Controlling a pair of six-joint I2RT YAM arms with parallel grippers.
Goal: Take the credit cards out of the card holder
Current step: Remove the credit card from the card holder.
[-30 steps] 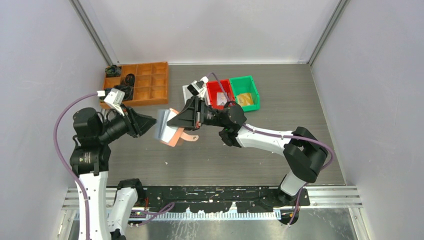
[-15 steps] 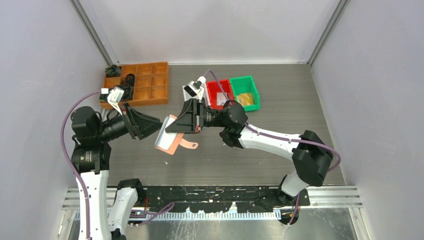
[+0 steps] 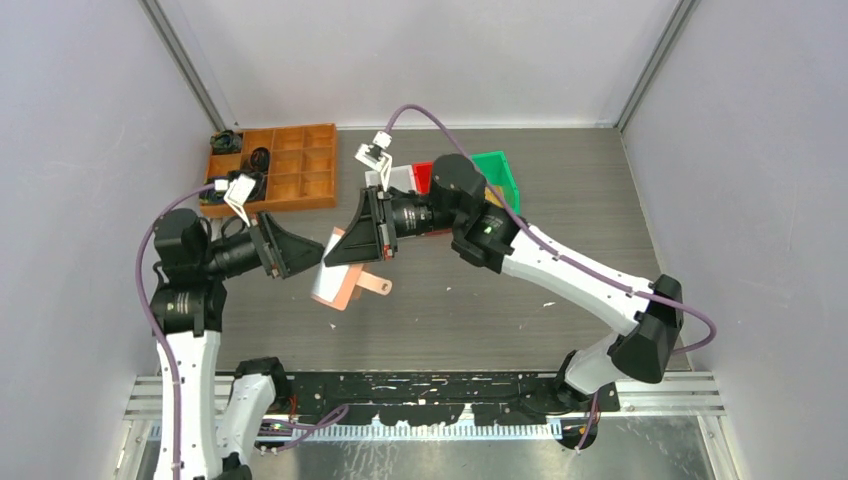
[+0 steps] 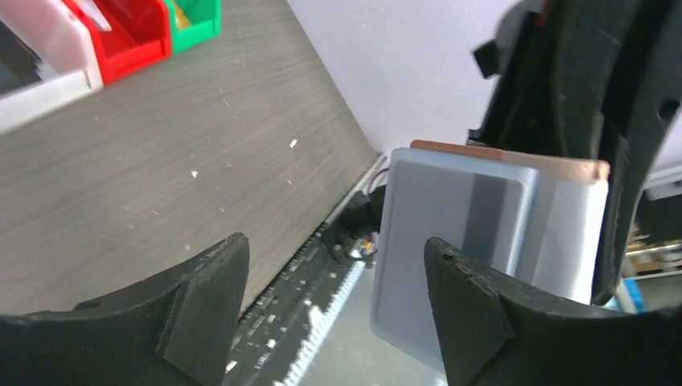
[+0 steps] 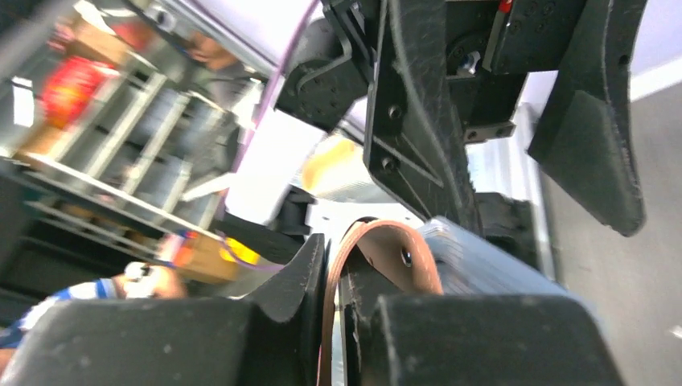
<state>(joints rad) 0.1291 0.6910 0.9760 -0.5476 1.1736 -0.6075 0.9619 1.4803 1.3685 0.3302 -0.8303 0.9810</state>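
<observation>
An orange tray sat at the far left of the table. The left claw hung open, fingers well apart, just beside the holder. The holder was held up off the table. A grey sheet fronted it, facing that claw; card or pocket, unclear. The right claw was clamped on the holder's pink edge. Behind the right arm stood a red bin and a green bin.

The card holder (pink edge, grey pocket) is pinched by the right gripper; the left gripper is held spread opposite.
</observation>
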